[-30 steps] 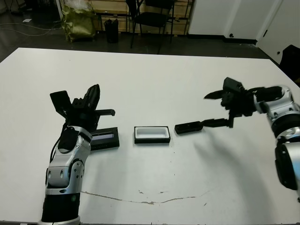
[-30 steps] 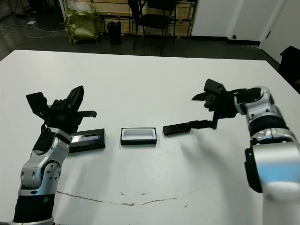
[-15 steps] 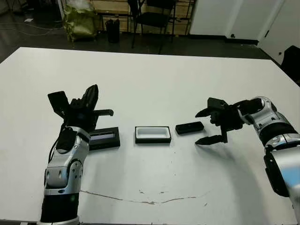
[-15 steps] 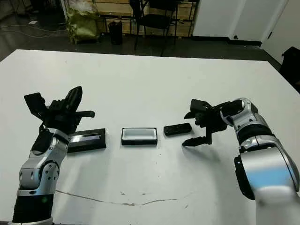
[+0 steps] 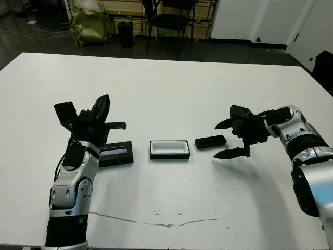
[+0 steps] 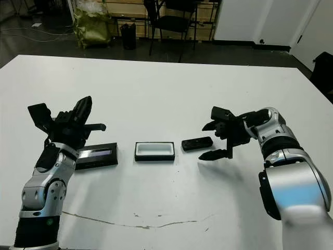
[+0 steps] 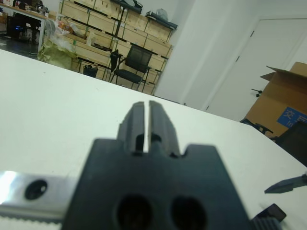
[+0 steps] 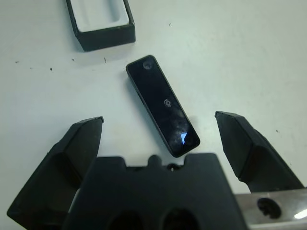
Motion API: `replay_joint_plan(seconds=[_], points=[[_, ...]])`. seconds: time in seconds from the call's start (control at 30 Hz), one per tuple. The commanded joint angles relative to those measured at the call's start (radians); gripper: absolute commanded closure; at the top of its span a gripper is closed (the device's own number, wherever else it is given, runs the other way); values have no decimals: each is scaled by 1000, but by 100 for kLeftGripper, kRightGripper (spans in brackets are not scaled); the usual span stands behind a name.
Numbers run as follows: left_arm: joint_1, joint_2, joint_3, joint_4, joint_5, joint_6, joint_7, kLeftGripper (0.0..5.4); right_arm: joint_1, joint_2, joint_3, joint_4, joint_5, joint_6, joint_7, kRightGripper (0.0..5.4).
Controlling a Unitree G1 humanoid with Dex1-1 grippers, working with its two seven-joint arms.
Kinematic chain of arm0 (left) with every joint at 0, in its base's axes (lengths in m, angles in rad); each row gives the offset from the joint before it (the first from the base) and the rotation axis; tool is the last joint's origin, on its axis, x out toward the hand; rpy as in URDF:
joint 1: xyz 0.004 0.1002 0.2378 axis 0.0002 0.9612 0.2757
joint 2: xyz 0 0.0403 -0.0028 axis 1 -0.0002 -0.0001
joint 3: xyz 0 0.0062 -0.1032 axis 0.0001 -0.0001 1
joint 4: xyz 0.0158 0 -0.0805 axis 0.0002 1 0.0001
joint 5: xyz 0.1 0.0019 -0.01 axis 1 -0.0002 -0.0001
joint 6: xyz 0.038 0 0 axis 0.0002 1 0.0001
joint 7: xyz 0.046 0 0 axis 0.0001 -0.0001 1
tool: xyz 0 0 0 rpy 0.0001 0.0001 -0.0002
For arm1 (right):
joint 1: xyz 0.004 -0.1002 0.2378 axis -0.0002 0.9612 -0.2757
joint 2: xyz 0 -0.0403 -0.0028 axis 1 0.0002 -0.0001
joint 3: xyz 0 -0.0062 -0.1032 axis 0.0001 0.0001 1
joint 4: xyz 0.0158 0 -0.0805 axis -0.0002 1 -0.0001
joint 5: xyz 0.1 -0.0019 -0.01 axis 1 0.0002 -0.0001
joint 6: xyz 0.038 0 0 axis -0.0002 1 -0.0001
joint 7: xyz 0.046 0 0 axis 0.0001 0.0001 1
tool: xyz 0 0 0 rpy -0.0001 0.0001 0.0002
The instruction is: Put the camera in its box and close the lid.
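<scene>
1. Right gripper (image 8: 159, 143): fingers spread wide, holding nothing; camera (image 8: 162, 105) lies flat between and just ahead of them, apart from both
2. Box (image 5: 169, 149) sits just beyond the camera; closing off-centre may skid the camera into it
3. Left gripper (image 7: 147, 125): fingers pressed together, empty, above lid (image 5: 115, 154); risk low

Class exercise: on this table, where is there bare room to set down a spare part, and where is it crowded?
Bare table lies beyond the row, and nearer the robot too. Crowded: the row of lid, box and camera, with the right gripper straddling the camera's end.
</scene>
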Motion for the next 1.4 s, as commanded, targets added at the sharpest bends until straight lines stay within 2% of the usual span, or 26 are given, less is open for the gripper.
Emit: replay_joint_plan(seconds=[0.03,0.13,0.23,0.3,0.37,0.47,0.8,0.87,0.93,1.1,1.2,1.33,1.4], points=[[6,-1,0,14,4,1,3,540,34,12,24,20,-38,3,-67,1],[6,0,1,9,3,11,7,540,63,24,11,35,-34,30,-100,1],[6,0,2,8,-1,11,5,540,54,31,46,35,-72,64,-147,37],[7,2,1,9,2,9,4,540,43,32,48,34,-67,97,-134,31],[8,4,-2,9,10,6,6,540,34,30,43,28,-56,117,-124,1],[8,5,-1,12,8,0,-1,540,37,29,37,27,-49,148,-129,21],[5,1,1,13,3,8,5,540,103,41,34,42,-50,89,-169,16],[4,1,1,13,3,9,4,540,109,46,3,46,-17,111,-128,51],[5,2,-1,12,6,6,4,540,118,48,-24,44,14,96,-82,96],[3,4,-3,13,9,1,2,540,152,53,-33,44,14,63,-95,202],[2,3,-4,14,9,1,3,540,160,56,1,46,-23,63,-159,202],[-1,4,-5,10,4,9,4,540,181,65,-19,51,5,66,-138,202],[-1,4,-6,7,7,11,8,540,186,65,5,49,-21,46,-174,202]])
